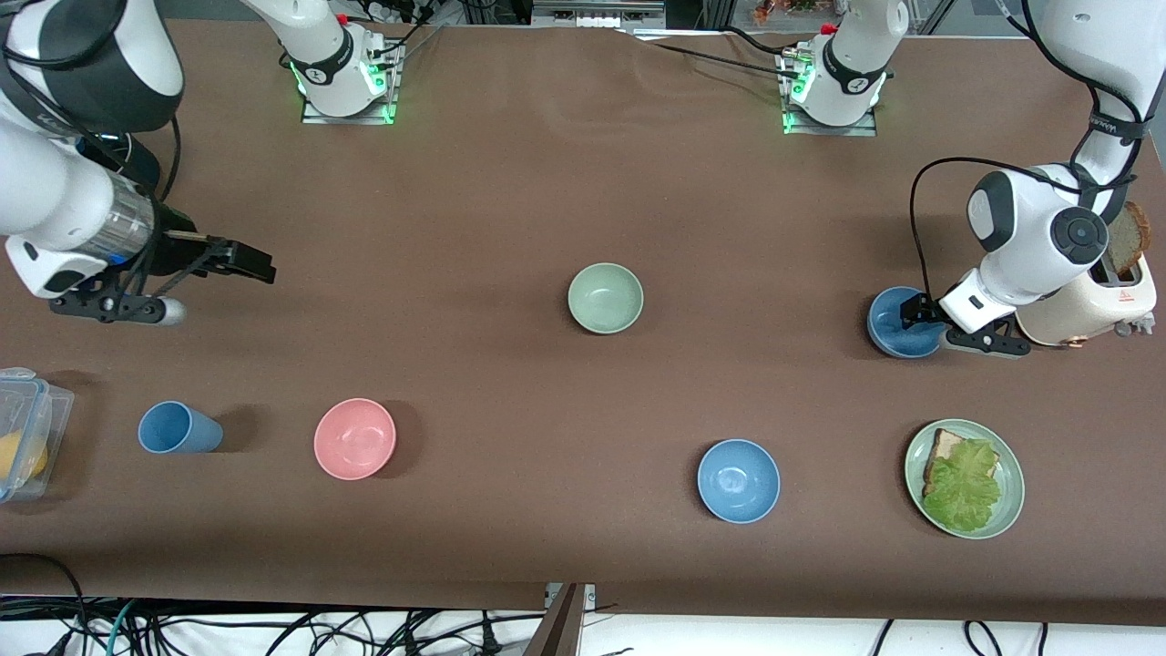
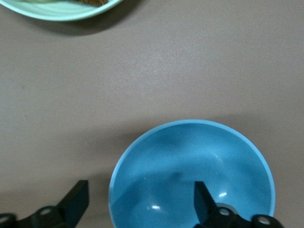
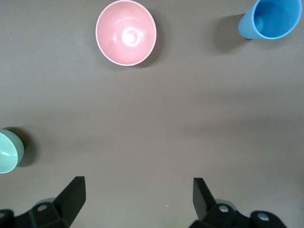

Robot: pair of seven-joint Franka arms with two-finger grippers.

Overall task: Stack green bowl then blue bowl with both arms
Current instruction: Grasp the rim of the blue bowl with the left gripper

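Note:
The pale green bowl (image 1: 606, 298) stands upright mid-table and shows at the edge of the right wrist view (image 3: 7, 151). One blue bowl (image 1: 738, 480) sits nearer the front camera. A second blue bowl (image 1: 897, 328) sits toward the left arm's end, beside the toaster. My left gripper (image 1: 913, 314) is open and low at this bowl. In the left wrist view the left gripper (image 2: 138, 190) straddles the rim of the bowl (image 2: 199, 156), one finger inside and one outside. My right gripper (image 1: 260, 264) (image 3: 137, 185) is open and empty over bare table at the right arm's end.
A toaster (image 1: 1089, 305) with bread stands beside the left gripper. A green plate (image 1: 1009, 497) with bread and lettuce lies nearer the camera. A pink bowl (image 1: 355, 437), a blue cup (image 1: 178, 428) and a clear container (image 1: 23, 433) sit toward the right arm's end.

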